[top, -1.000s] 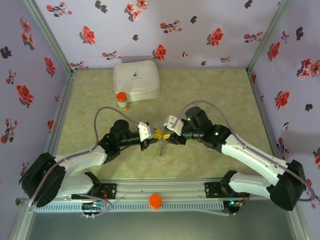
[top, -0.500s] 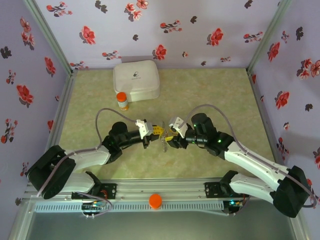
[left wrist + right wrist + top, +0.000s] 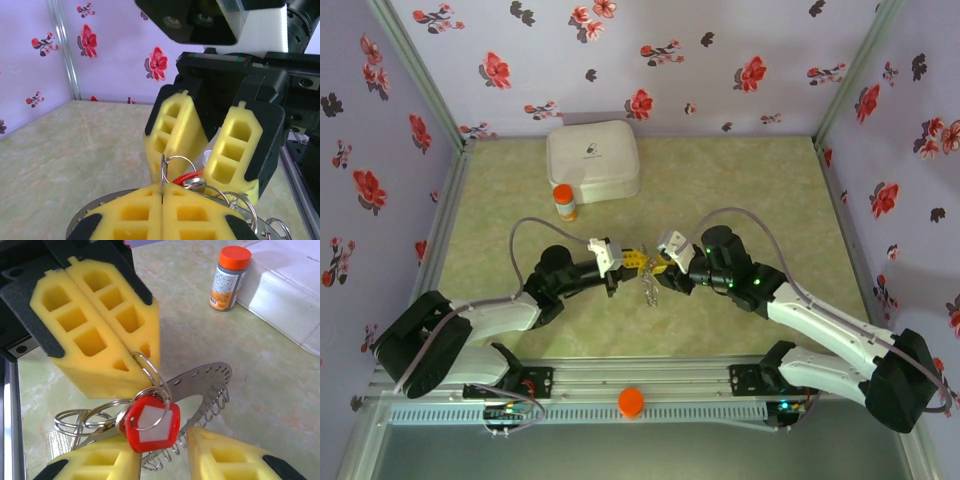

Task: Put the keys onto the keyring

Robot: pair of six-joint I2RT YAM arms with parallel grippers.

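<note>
Basically, up close the red tag (image 3: 150,422) is seen between the partly open right gripper (image 3: 165,445), its wire ring (image 3: 158,376) pinched by the left gripper (image 3: 135,357); white case (image 3: 285,295) is shut.

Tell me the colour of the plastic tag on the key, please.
Red, with a pale centre panel. The tag shows best in the right wrist view.

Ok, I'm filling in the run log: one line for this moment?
left gripper: shut on small wire ring | right gripper: open, beside red tag
</note>
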